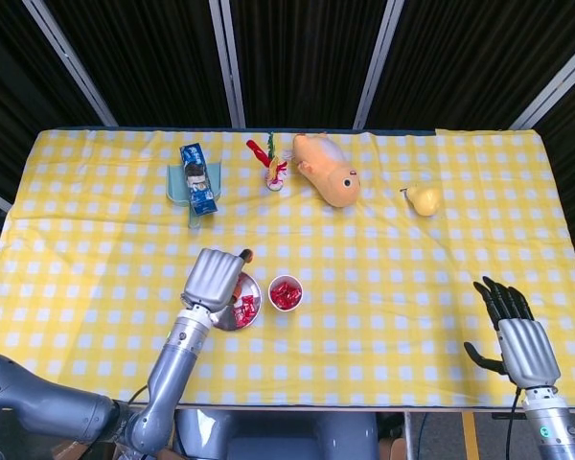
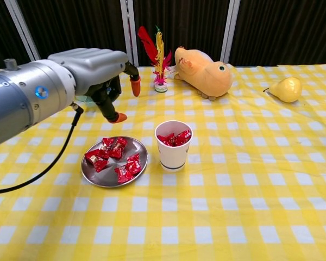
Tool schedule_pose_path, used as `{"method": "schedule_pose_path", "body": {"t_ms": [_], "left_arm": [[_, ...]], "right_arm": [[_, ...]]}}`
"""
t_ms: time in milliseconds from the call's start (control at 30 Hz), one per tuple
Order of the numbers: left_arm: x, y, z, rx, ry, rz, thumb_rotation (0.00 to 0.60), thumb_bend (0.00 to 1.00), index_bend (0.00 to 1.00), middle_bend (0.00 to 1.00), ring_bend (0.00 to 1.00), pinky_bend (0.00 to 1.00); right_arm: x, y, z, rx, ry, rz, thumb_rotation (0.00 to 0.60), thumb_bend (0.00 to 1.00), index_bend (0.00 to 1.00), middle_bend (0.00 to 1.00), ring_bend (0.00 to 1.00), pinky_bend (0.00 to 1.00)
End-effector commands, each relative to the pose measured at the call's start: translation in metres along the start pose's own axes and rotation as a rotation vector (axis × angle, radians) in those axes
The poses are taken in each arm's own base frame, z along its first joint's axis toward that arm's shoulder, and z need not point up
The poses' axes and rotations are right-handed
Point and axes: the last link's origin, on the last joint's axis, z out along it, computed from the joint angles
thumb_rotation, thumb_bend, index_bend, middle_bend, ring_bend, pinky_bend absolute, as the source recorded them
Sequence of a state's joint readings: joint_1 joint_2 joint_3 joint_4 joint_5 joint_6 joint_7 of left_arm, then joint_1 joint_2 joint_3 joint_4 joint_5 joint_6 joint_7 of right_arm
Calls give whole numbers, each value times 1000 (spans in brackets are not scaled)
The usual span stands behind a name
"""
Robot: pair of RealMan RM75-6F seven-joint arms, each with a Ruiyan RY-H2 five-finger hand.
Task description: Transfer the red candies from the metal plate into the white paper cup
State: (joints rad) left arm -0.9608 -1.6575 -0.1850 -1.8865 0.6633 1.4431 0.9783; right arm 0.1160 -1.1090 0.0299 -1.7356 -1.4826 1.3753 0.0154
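Bright, even overhead light, soft shadows, sharp focus, dark backdrop behind.
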Motion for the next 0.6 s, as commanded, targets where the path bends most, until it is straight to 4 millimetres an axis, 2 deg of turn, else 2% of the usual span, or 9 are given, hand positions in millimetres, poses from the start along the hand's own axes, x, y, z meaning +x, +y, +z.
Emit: {"method": "schedule_pose_path", "body": {"t_ms": [33,267,467,600], "left_arm": [[-7,-8,-2,14,-39,25,600,309,352,918,922,990],[-28,-13,0,49,-120,85,600,309,363,947,934,995],[-42,-4,2,40,-167,115,600,308,351,948,934,995],[-51,3,2,17,-201,138,600,274,341,946,934,995]], "right_arm": [[0,0,0,-1,0,0,600,341,0,0,0,1],[0,0,0,-1,-1,4,600,341,0,0,0,1],[1,0,0,0,-1,4,600,341,0,0,0,1],[1,1,0,-1,-1,4,600,342,0,0,0,1]]}}
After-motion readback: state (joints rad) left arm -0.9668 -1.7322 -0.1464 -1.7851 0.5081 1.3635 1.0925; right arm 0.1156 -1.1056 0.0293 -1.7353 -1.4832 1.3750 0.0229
